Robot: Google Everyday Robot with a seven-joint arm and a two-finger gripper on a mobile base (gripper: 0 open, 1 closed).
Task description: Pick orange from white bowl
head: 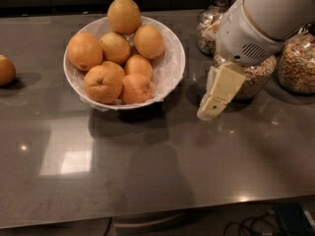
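The white bowl [170,65] stands on the grey counter at the upper left of centre, heaped with several oranges [102,83]; the topmost one [124,14] sits at the bowl's far rim. My gripper [212,107], with cream-coloured fingers on a white arm, hangs above the counter just right of the bowl's right rim, apart from it. It holds nothing that I can see.
A lone orange [6,70] lies at the left edge of the counter. Several glass jars of cereal [298,65] stand at the back right, partly behind my arm. The counter's front edge [147,215] runs along the bottom, with cables below it.
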